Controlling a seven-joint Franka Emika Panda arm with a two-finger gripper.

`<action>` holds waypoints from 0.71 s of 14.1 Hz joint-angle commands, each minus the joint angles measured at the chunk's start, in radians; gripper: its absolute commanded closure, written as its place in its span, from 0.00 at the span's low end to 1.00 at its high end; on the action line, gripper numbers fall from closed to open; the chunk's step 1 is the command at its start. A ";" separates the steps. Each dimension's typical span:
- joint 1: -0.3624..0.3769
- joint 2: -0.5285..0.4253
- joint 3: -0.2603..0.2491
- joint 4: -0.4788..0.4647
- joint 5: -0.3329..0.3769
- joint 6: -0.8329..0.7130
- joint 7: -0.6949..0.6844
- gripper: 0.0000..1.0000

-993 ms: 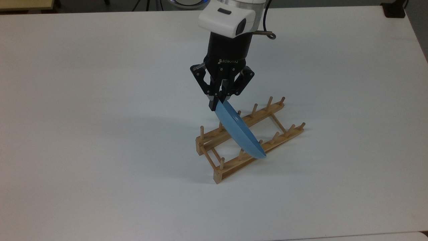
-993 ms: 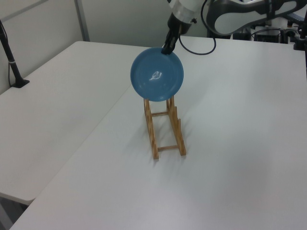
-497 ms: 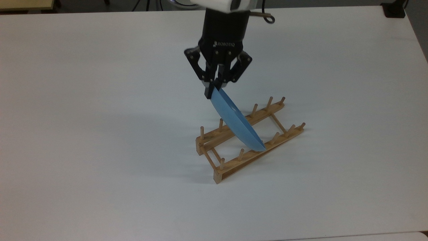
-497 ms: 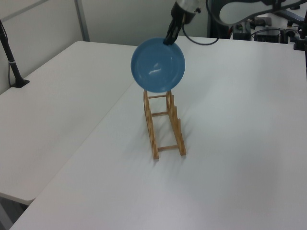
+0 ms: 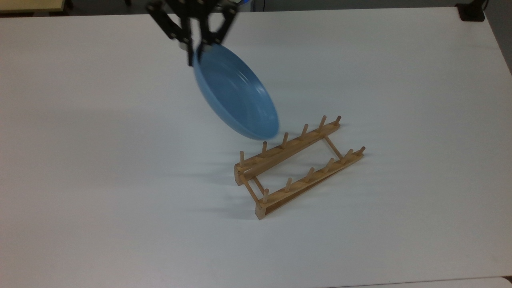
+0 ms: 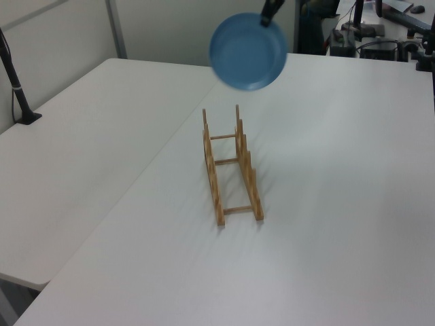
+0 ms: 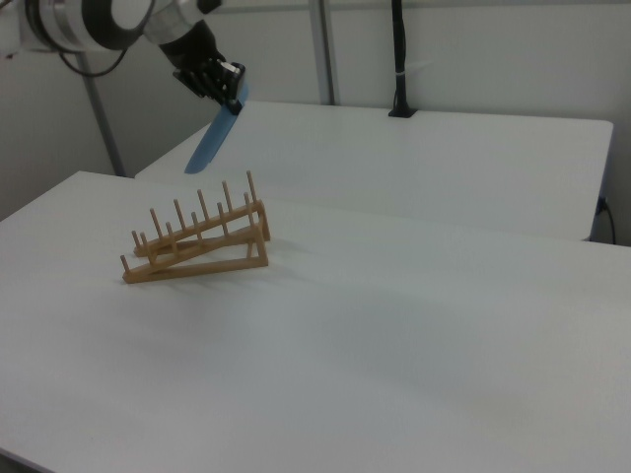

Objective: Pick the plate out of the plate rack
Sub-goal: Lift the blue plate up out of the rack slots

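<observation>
Since a second ago we've got the plate point(image 5: 236, 94) fully out of the plate rack point(image 5: 298, 168). Back then its lower edge was down between the rails; now it hangs in the air above the table point(image 5: 100, 160), up and off toward the top view's left of the rack, touching none of the pegs. Half a second ago it was only just clearing the pegs, so that's a big jump.

Our gripper point(image 5: 195, 51) has its two fingers pinched tight on the plate's upper rim, nothing else in them. From the top view we see it at the picture's upper edge, close to the table's far edge. In the left view the gripper point(image 6: 266, 18) sits at the top of the plate point(image 6: 248, 51), whose blue face looks toward us, well above the far end of the rack point(image 6: 231, 166). In the right view the plate point(image 7: 215, 131) shows nearly edge-on, tilted, hanging down from the gripper point(image 7: 233, 99), and it sits clearly higher than the peg tips of the rack point(image 7: 197, 244).

We see the rack on the white table with every slot free, roughly mid-table and a bit toward the top view's right. A black post point(image 6: 15, 75) stands on the next table at the left view's left edge.
</observation>
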 commanded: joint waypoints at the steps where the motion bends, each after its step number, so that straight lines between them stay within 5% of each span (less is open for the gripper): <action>1: -0.123 -0.068 0.010 -0.074 0.169 -0.138 -0.121 1.00; 5: -0.223 -0.091 0.008 -0.154 0.197 -0.263 -0.335 1.00; 10: -0.281 -0.042 -0.017 -0.285 0.191 -0.182 -0.550 1.00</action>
